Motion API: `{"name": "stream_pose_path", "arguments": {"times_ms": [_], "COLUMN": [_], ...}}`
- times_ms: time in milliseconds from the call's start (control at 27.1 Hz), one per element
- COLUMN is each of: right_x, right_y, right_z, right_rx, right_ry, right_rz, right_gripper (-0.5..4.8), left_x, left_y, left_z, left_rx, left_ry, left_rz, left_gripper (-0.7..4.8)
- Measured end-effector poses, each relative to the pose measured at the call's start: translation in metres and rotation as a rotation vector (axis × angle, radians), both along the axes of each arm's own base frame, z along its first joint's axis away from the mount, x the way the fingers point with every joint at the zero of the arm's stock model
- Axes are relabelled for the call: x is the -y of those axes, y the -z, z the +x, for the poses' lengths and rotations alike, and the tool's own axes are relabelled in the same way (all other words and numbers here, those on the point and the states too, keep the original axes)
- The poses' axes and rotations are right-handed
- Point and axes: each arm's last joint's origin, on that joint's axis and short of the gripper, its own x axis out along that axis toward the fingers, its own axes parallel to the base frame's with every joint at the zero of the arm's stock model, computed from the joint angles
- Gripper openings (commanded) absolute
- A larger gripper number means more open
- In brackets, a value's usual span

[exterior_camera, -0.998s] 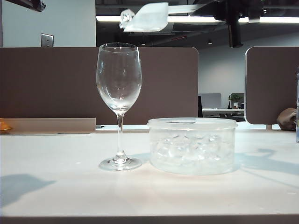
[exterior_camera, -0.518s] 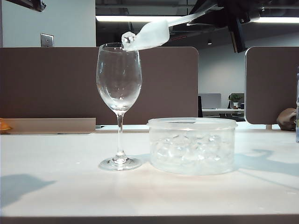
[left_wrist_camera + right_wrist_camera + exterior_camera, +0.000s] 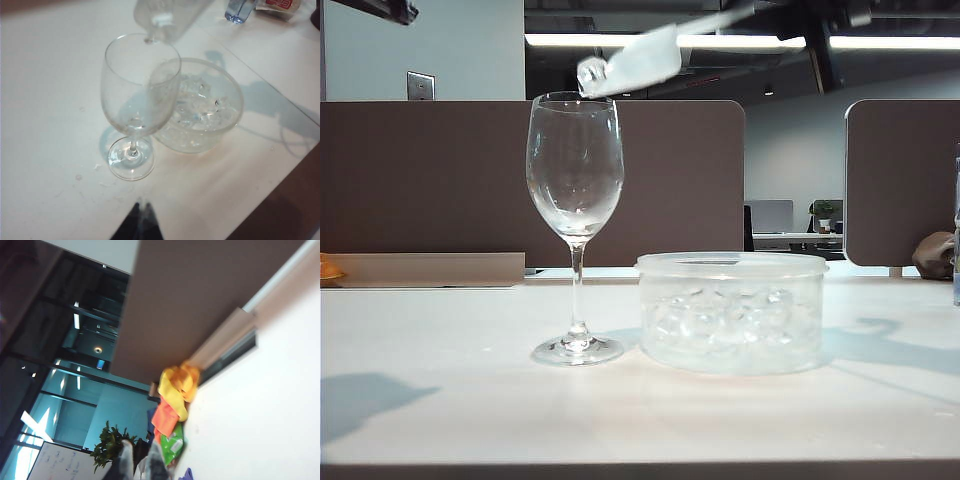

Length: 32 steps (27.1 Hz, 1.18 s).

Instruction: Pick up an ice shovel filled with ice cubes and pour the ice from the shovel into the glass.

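From where I'm sitting, the ice shovel (image 3: 638, 60) is sitting a touch higher than it was half a second ago, when its lip was almost on the rim; now it is hanging just above the mouth of the glass (image 3: 575, 170), tipped down toward it. A second ago it was higher still and closer to level. One of the ice cubes (image 3: 591, 75) is clinging at the low front lip, as it was in both earlier frames, and I'm seeing nothing in the bowl of the glass yet.

The shovel is looking translucent and whitish, its thin handle running up and to the right into the right gripper. In the left wrist view it is a blurred pale shape (image 3: 167, 17) over the glass (image 3: 140, 92).

The right gripper (image 3: 140, 465) is showing only as two fingertips close together at the edge of its own view, clamped nearly shut; I'm able to see from the exterior view that it is holding the shovel by its handle.

The left gripper (image 3: 142, 220) is hovering off to the side, looking down at the glass and the tub (image 3: 730, 310) just beside it; only a dark tip is showing, and it is shut on nothing.

The tub is holding more ice cubes on the table (image 3: 440, 400).
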Motion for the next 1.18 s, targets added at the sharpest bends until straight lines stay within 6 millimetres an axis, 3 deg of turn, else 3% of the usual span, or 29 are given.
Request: {"name": "stream_pose_path", "arguments": {"times_ms": [185, 813, 1183], "right_x": [-0.001, 0.000, 0.040], "right_y": [-0.020, -0.020, -0.008], "right_z": [0.002, 0.003, 0.019], "right_rx": [0.043, 0.055, -0.034], "right_ry": [-0.010, 0.020, 0.173], "right_rz": [-0.036, -0.037, -0.135], "right_gripper": [-0.05, -0.05, -0.05], "left_x": [0.000, 0.000, 0.000], "left_y": [0.000, 0.000, 0.000], "left_z": [0.000, 0.000, 0.000], "left_rx": [0.000, 0.000, 0.000], "left_ry": [0.000, 0.000, 0.000], "left_rz": [0.000, 0.000, 0.000], "left_gripper": [-0.05, -0.06, -0.05]}}
